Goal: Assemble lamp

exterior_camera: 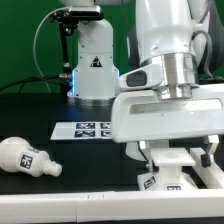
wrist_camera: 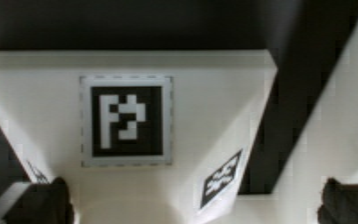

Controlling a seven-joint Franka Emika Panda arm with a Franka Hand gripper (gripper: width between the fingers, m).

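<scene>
Two fingers (wrist_camera: pixel 34 203) of gripper (wrist_camera: pixel 190 205) spread wide astride white tagged lamp part (wrist_camera: pixel 176 95), not clamping it; bulb (exterior_camera: pixel 28 158) lies on table (exterior_camera: pixel 40 110), well apart

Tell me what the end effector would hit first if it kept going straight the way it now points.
The lamp base, most likely. It lies straight ahead of the end effector and fills the wrist view, with the jaws open to either side of it. The gap looks small, but the depth is unclear.
</scene>
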